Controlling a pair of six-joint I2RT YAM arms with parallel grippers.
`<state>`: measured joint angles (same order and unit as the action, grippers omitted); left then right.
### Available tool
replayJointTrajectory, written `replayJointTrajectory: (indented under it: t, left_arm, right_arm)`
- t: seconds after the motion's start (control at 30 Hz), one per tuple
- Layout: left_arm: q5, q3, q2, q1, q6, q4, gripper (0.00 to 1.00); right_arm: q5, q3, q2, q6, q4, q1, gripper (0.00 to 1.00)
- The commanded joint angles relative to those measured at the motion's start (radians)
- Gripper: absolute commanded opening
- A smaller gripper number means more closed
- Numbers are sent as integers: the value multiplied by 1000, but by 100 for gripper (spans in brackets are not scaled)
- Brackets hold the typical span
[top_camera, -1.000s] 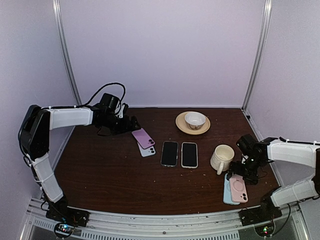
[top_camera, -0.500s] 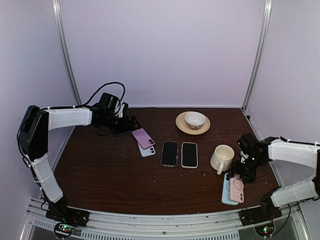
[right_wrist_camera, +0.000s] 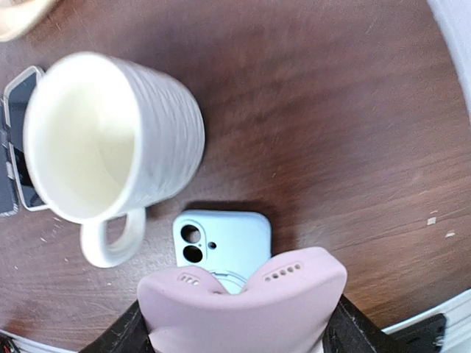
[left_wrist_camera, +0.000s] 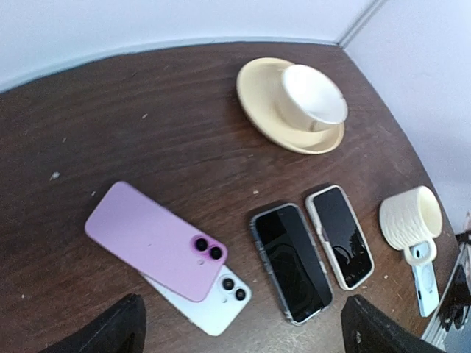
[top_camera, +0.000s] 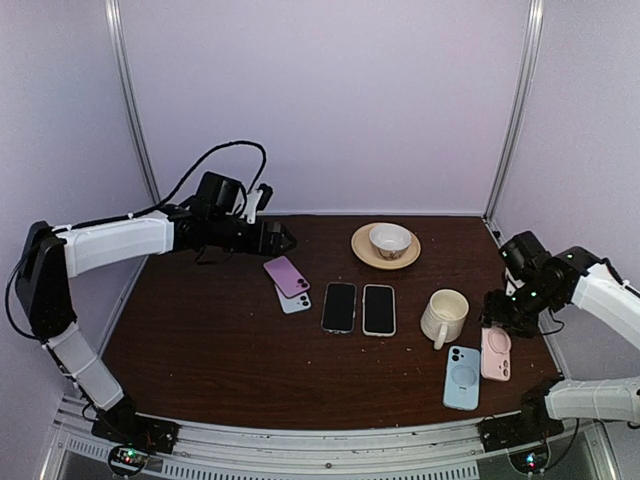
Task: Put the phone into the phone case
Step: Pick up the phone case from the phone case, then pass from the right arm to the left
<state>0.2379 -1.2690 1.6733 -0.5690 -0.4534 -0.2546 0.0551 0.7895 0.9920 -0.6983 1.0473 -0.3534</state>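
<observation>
Squarely between the right hand's [right_wrist_camera: 234,329] fingers, the pink case [right_wrist_camera: 243,294].

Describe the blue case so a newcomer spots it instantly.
Find the cream mug on the right of the table. Just nearer the arms lies the blue case, flat. It is pale blue; the pink case beside it is pinched by the right gripper.

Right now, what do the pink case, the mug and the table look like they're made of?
Pink case: likely soft silicone, matte; it buckles where the right claw squeezes it.
Mug: probably glazed ceramic, cream, ribbed, with a slight sheen.
Table: dark wood or wood veneer, with visible grain.
</observation>
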Motion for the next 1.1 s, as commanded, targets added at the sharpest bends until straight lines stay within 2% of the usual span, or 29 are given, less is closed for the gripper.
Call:
replayJointTrajectory:
  t: [0.0, 0.13, 0.23, 0.33, 0.53, 0.63, 0.7, 0.83, 0.93, 1.07]
  left_arm:
    - [18, 29, -121, -105, 169, 128, 96]
    - [180, 52, -183, -155, 175, 216, 93]
    - [216, 57, -195, -217, 138, 263, 93]
    - [246, 62, -195, -298, 127, 340, 94]
    - [315, 63, -162, -365, 11, 477, 97]
    - [311, 58, -154, -387, 14, 490, 97]
    - [300, 54, -149, -398, 25, 489, 97]
    - [222, 50, -160, -399, 56, 452, 96]
    - [129, 48, -179, -399, 114, 401, 86]
    - [98, 31, -178, -399, 172, 362, 67]
  right_arm:
    - [-220, 183, -47, 65, 144, 2, 55]
    - [-209, 344, -42, 136, 97, -5, 51]
    - [-121, 414, -27, 140, -65, -52, 48]
    - [-101, 464, 25, 124, -247, -175, 46]
    - [-231, 658, 226, 160, -465, -460, 44]
    - [-384, 729, 309, 125, -505, -564, 45]
    - [-454, 734, 343, 97, -557, -614, 44]
    - [-450, 750, 403, 62, -639, -667, 43]
    - [-443, 763, 425, 47, -656, -691, 42]
    - [-446, 763, 434, 31, -676, -710, 41]
